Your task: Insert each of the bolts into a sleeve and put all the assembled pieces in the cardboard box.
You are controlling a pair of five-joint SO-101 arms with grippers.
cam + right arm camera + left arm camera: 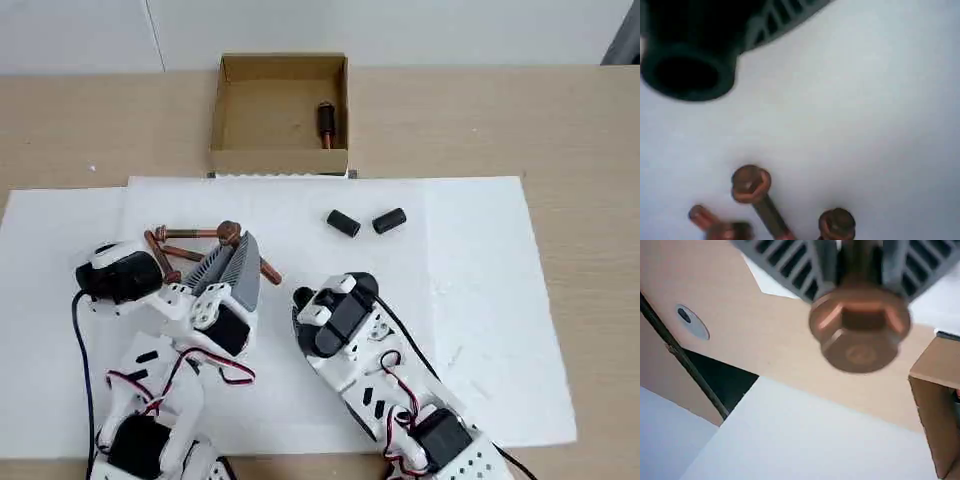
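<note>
- Left wrist view: the bolt, copper-coloured with a flanged hexagonal head, is clamped between the grey ribbed fingers of the left gripper. Its head faces the camera. I read the jaws as closed tight on its shank.
- Right wrist view: the sleeve, black with its open bore toward the camera, sits against a ribbed finger of the right gripper. I read that gripper as closed on it.
- High view: both grippers are over the white sheet, near each other but apart.
- The loose bolts lie in a small heap on the sheet just beside the left gripper, on the side away from the right arm.
- Two loose sleeves lie side by side on the sheet, between the grippers and the cardboard box.
- The cardboard box stands on the wooden table at the sheet's far edge.
- One assembled piece lies inside the box, near its right wall.
</note>
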